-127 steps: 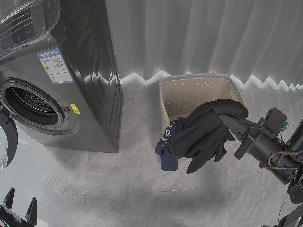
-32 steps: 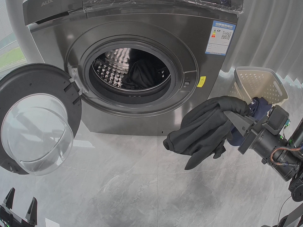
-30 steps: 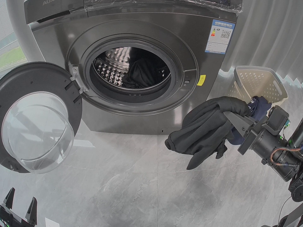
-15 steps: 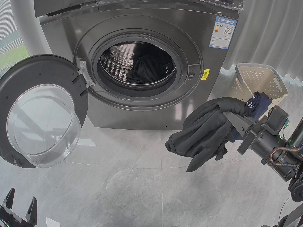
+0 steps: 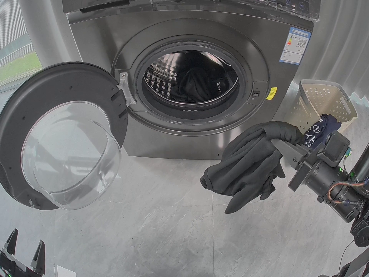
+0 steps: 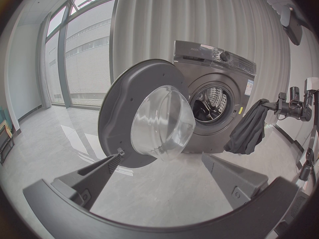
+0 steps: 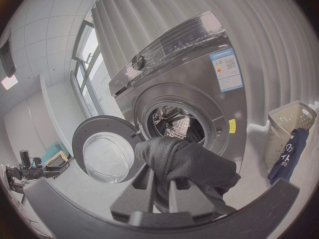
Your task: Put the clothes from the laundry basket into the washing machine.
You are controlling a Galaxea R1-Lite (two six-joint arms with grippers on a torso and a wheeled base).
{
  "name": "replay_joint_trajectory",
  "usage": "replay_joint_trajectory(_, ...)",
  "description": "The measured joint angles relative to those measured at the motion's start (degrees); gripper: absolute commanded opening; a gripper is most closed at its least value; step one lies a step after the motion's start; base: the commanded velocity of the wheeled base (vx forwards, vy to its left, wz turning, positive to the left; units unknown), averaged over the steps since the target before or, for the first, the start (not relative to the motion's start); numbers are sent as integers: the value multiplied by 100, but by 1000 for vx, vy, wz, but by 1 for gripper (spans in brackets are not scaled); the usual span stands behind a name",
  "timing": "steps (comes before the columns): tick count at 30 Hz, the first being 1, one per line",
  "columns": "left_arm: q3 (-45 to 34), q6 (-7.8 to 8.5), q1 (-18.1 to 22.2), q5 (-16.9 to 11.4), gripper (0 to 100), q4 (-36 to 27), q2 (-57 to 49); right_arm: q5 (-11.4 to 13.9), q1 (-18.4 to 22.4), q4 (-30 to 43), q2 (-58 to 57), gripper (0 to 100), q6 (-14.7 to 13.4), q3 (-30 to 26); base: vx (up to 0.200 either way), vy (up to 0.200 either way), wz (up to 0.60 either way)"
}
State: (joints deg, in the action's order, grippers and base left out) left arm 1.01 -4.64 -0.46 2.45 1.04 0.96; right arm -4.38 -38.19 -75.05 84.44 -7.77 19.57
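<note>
Over on the robot's right side, the right gripper [image 5: 280,145] is held out above the grey floor [image 5: 153,220], in front of the washing machine [image 5: 96,31] and a bit to its right. Its two fingers are pinched tight on a black garment [image 5: 246,162]. The garment is bunched over the fingers and hangs down in loose folds, and it does not touch the floor. Down at the low left corner, the left gripper [image 5: 26,238] sits near the floor with its two fingers spread apart and nothing between them. The round door [image 5: 65,97] of the machine is swung wide open to the left, and its clear bowl faces out. Inside the shiny drum [image 5: 161,77] lies a dark heap of clothes [image 5: 192,85]. A cream laundry basket [image 5: 326,99] stands on the floor just beside the machine's right side, near the white curtain [image 5: 338,39]. A navy garment [image 5: 321,125] with white print hangs over the basket's front rim. That makes one machine, one basket, two grippers, and three lots of clothes: one held, one on the basket, one in the drum.
</note>
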Motion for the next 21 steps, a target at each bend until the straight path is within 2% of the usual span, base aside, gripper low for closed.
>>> replay_joint_trajectory(8,0,35,20,23,100,7,2,-9,-107,5,50,0,-28,80,0,0,0)
replay_joint_trajectory(12,0,46,20,17,100,9,2,-41,-161,0,179,0,-30,367,0,0,0)
replay_joint_trajectory(14,0,115,20,-5,100,5,2,-57,-196,2,274,0,-35,551,0,0,0)
replay_joint_trajectory(16,0,273,22,-38,100,46,2,-82,-255,-9,393,0,-41,755,0,0,0)
replay_joint_trajectory(18,24,339,33,-95,100,110,2,-110,-304,-9,485,0,-44,877,0,0,0)
replay_joint_trajectory(21,308,310,35,-364,100,161,30,-137,-408,-4,580,0,-61,997,0,0,0)
